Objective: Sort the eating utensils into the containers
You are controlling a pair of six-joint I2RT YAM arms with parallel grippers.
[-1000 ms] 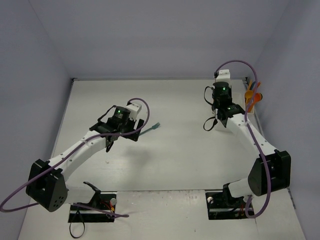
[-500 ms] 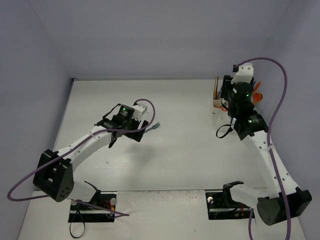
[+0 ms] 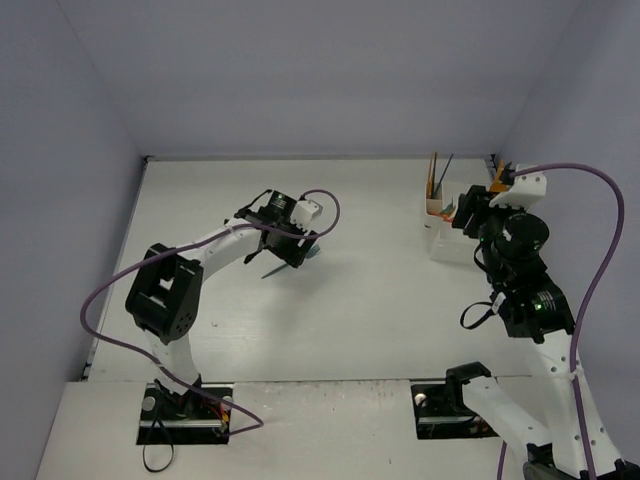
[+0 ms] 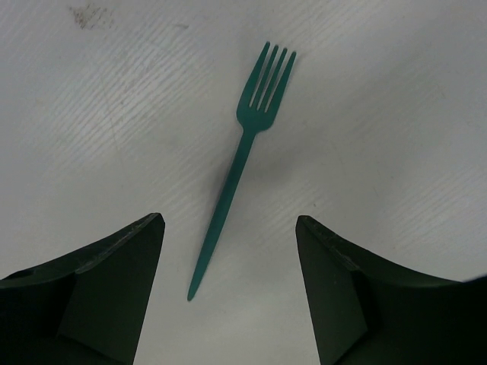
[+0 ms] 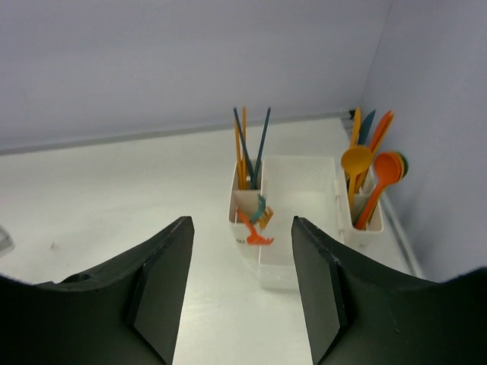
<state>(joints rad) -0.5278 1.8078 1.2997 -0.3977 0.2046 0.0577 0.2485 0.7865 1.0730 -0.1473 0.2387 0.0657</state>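
A teal fork (image 4: 245, 156) lies flat on the white table, tines pointing away. My left gripper (image 4: 228, 220) is open above it, and the handle end sits between the fingers, nearer the left one. In the top view this gripper (image 3: 296, 250) covers the middle of the fork (image 3: 313, 252). The white holder (image 5: 298, 251) stands at the far right. Its left compartments hold upright orange and teal utensils (image 5: 248, 152) and fork heads (image 5: 256, 220). Its right compartment holds orange spoons (image 5: 367, 173). The middle shows nothing inside. My right gripper (image 5: 241, 222) is open and empty, short of the holder (image 3: 448, 243).
The right wall (image 5: 441, 114) stands close behind the holder, and the back wall (image 3: 320, 90) closes the far side. Purple cables (image 3: 600, 230) loop off both arms. The arm bases (image 3: 185, 415) sit at the near edge.
My left arm swung right until its gripper came over the teal fork. My right arm pulled back from the holder, whose left part now shows uncovered in the top view.
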